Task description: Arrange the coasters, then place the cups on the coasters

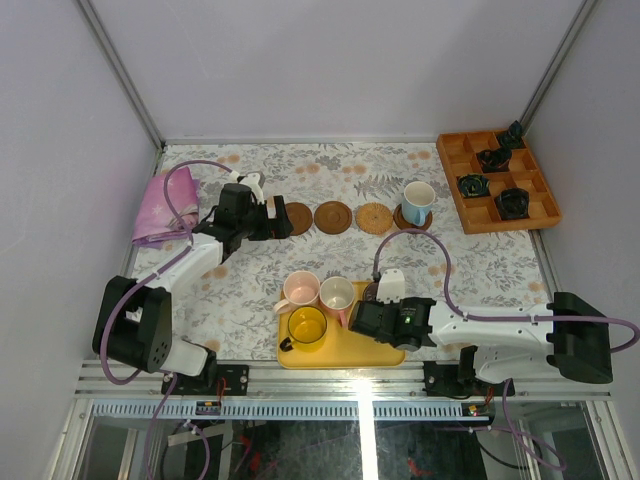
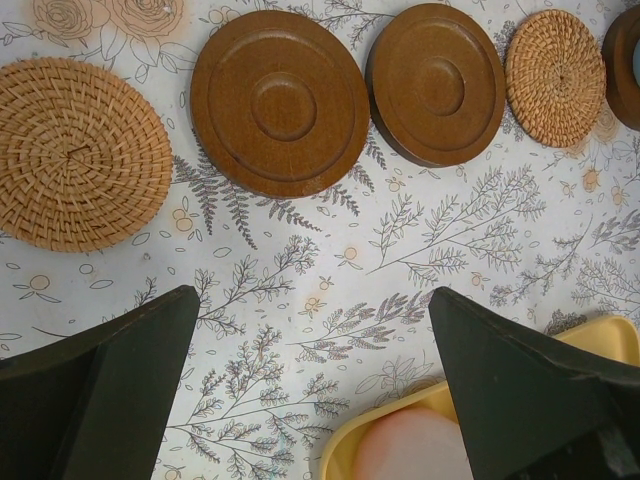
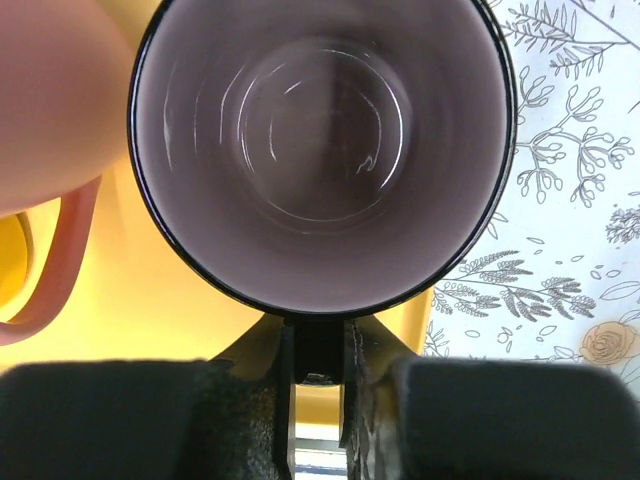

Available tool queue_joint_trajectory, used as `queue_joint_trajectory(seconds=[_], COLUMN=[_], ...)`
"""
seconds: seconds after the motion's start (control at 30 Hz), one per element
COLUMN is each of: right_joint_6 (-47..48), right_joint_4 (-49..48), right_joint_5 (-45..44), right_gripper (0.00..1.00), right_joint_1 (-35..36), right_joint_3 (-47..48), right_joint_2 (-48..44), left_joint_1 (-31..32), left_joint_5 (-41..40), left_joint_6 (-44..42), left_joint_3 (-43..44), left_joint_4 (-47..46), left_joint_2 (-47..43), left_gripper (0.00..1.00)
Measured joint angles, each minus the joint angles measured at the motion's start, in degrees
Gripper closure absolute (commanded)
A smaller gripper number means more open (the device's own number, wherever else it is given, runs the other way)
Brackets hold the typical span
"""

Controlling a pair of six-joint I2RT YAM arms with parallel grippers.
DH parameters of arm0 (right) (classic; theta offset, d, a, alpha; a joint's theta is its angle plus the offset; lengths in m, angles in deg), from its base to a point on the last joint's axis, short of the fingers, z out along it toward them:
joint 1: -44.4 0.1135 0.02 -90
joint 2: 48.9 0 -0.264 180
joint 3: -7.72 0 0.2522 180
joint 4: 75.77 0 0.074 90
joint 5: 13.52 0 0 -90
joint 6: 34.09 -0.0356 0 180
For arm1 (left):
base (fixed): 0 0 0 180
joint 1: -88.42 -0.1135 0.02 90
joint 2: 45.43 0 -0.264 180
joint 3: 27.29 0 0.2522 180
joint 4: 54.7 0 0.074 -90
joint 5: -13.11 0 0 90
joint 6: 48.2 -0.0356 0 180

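Observation:
Five coasters lie in a row at the back: a woven one (image 2: 80,150), two smooth brown ones (image 2: 280,100) (image 2: 437,82), another woven one (image 2: 557,77) and a dark one (image 2: 625,65). The light blue cup (image 1: 418,202) stands on that last coaster. My left gripper (image 2: 310,310) hangs open over bare cloth near the row's left end (image 1: 262,220). On the yellow tray (image 1: 350,350) stand the pale pink cup (image 1: 300,291), the pink cup (image 1: 337,294) and the yellow cup (image 1: 307,326). My right gripper (image 3: 318,345) is shut on the handle of the grey-purple cup (image 3: 320,150) at the tray's right edge.
An orange compartment box (image 1: 497,180) with small black objects sits at the back right. A pink cloth (image 1: 165,208) lies at the back left beside the left arm. Walls close in the table at the back and on both sides.

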Motion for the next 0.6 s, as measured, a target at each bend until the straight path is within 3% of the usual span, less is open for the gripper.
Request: queue_joint_trajectory(seconds=[0.43,0.6], right_joint_6=[4.1,8.8], right_joint_4=[3.3,2.5], right_joint_5=[-2.9,-4.9], right_gripper=[1.00,1.00], right_joint_1=[-0.7,-4.9], right_joint_3=[4.5,6.3], right_joint_2=[-0.2,-3.5], left_joint_1=[0.0,0.0], left_joint_5=[0.0,0.0], left_joint_6=[0.0,0.0], left_joint_3=[0.0,0.0], left_joint_4=[0.0,0.0], left_joint_2=[0.9,0.9], left_gripper=[0.00,0.00])
